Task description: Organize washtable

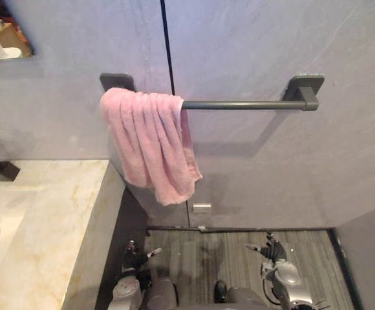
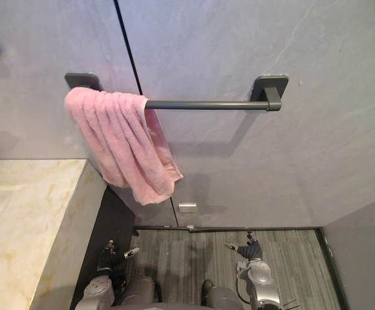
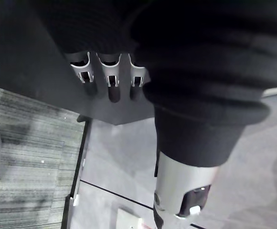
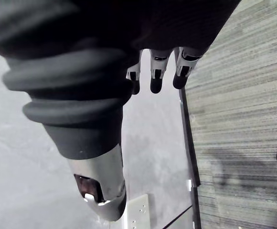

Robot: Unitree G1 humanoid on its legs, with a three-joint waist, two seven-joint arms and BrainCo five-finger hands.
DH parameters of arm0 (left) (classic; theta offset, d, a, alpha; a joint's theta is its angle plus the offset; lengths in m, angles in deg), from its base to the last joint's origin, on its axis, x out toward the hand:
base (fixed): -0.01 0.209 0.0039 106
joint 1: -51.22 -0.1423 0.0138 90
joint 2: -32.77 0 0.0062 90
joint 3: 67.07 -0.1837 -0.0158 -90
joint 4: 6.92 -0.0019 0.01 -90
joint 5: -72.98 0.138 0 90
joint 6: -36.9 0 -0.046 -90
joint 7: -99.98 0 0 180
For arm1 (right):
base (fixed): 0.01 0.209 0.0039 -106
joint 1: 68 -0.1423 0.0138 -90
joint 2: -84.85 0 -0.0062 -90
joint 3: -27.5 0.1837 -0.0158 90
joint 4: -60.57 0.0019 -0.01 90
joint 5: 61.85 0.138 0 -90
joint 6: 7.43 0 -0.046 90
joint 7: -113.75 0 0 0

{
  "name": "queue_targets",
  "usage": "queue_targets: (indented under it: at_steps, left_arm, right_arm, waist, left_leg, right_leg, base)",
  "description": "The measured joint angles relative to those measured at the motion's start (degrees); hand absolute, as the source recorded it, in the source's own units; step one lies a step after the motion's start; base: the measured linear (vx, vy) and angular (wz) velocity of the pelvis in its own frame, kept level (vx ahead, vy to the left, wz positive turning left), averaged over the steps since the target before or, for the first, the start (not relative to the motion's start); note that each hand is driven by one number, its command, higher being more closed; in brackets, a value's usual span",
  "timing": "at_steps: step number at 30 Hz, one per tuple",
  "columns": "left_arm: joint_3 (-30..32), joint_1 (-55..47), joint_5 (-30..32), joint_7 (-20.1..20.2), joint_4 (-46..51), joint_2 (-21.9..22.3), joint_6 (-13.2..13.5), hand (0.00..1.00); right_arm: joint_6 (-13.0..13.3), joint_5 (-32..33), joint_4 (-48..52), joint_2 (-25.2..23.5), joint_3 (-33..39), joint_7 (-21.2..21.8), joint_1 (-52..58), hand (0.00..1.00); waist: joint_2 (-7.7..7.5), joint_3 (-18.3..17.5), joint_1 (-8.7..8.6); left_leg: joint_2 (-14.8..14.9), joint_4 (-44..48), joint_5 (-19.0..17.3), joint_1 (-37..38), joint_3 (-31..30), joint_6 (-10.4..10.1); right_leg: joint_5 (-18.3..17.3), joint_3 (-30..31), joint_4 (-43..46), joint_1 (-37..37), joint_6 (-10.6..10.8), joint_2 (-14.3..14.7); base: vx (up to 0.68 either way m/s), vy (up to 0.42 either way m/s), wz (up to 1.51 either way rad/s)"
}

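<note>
Held left hand (image 1: 134, 258) and right hand (image 1: 273, 250) low, fingers relaxed, empty. Seemed between steps; next likely called for reaching up, spreading the bunched towel (image 1: 152, 142) along the bar (image 1: 239, 104).

A grey wall (image 1: 258, 45) stands at the far side, cut by one thin dark seam (image 1: 167, 45) that runs downward. On the wall a dark rail (image 1: 239, 104) goes left to right between two flat dark brackets (image 1: 306, 87). Low on the wall, near the seam, there is a small silver plate (image 1: 202, 207). Below it a dark strip (image 1: 252, 228) meets the grey striped floor (image 1: 220, 255). At the far left a mirror corner (image 1: 3, 29) shows.
</note>
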Motion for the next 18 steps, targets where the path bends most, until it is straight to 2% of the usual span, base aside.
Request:
queue_targets:
  at_steps: [1, 3, 6, 8, 11, 14, 18]
  left_arm:
    - [0.1, 0.16, -0.08, -0.32, -0.18, -0.27, -0.02, 0.0]
    - [-0.06, -0.21, -0.04, -0.48, 2.06, -1.1, 0.04, 0.0]
    - [-0.89, -0.5, -0.01, -0.12, 5.41, -1.32, 0.03, 0.0]
    - [-1.53, -1.23, -0.02, -0.11, 8.01, -1.19, -0.01, 0.0]
    - [-2.31, -3.45, 0.05, -0.18, 17.89, -1.22, 0.03, 0.0]
    - [-2.32, -4.2, 0.92, -0.59, 27.09, -1.67, 1.33, 0.0]
    - [-2.58, -3.82, 4.34, -2.04, 31.21, -2.27, 2.95, 0.0]
  right_arm:
    - [-0.05, 0.0, -0.69, -0.01, 0.33, -0.02, 0.23, 0.0]
    - [-0.02, -0.02, -0.44, -0.34, 0.25, -0.02, 1.49, 0.0]
    - [-0.01, -0.03, -0.47, -0.34, 0.05, 0.02, 2.1, 0.0]
    - [0.02, -0.03, -0.48, -0.37, -0.19, 0.03, 2.1, 0.0]
    - [0.07, -0.02, -0.34, -0.4, -0.39, 0.02, 2.74, 0.0]
    - [1.16, -0.02, 0.15, -0.34, -0.94, 0.03, 3.52, 0.0]
    - [1.63, -0.08, 0.19, -0.44, -1.39, 0.13, 4.48, 0.0]
  waist:
    - [0.06, 0.1, 0.14]
    - [-0.98, -0.66, 0.06]
    - [-1.13, -0.85, 0.07]
    - [-1.17, -0.87, 0.02]
    - [-1.32, -0.95, 0.06]
    - [-1.39, -1.25, -0.07]
    - [-1.39, -1.43, -0.06]
  left_leg:
    - [-0.2, -1.55, 2.76, 0.93, 0.15, -0.08]
    - [-2.71, -6.12, 4.24, 3.62, 0.29, 1.07]
    - [-4.92, -11.7, 6.54, 6.34, 0.44, 2.18]
    - [-5.55, -13.93, 7.6, 7.34, 0.31, 2.44]
    - [-5.91, -16.48, 8.68, 9.19, -0.12, 2.65]
    - [-5.91, -18.57, 9.99, 10.1, -0.72, 2.61]
    - [-5.8, -21.64, 11.52, 11.64, -1.2, 2.46]
  right_leg:
    - [-0.2, 0.58, -0.71, 0.9, 0.89, -0.18]
    - [-0.03, 0.81, -2.76, 2.45, 2.26, -2.42]
    - [0.41, 0.71, -4.75, 3.53, 3.38, -4.27]
    - [0.5, 0.63, -5.26, 3.78, 3.76, -4.43]
    - [0.47, -0.02, -5.54, 4.77, 3.96, -4.66]
    - [0.39, -0.5, -5.59, 4.92, 4.05, -4.52]
    - [0.38, -0.58, -5.91, 4.96, 4.05, -4.3]
  base:
    - [0.18, 0.161, -0.12]
    - [0.16, 0.159, 0.07]
    - [0.08, 0.106, 0.08]
    - [0.03, 0.042, 0.08]
    - [0.01, 0.004, 0.07]
    - [-0.03, -0.024, 0.07]
    - [-0.05, -0.014, 0.05]
